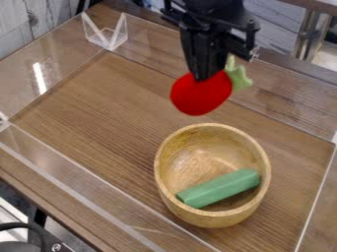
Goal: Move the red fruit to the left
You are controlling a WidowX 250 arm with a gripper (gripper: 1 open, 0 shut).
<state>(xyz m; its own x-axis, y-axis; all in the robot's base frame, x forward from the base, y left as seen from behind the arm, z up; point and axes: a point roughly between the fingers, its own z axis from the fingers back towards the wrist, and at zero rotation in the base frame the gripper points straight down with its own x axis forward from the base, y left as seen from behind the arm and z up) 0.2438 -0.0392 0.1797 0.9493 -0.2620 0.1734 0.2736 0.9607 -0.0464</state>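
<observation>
The red fruit (200, 94) is a small matte round toy with a green leafy top (238, 77) sticking out to the right. It hangs in the air above the far rim of the wooden bowl (168, 169). My black gripper (211, 71) comes straight down from the top of the view and is shut on the fruit's upper part. The fingertips are partly hidden by the fruit.
A light-green elongated block (220, 188) lies inside the bowl. Clear plastic walls (53, 61) ring the wooden tabletop (93, 118). A small clear stand (102, 32) sits at the far left corner.
</observation>
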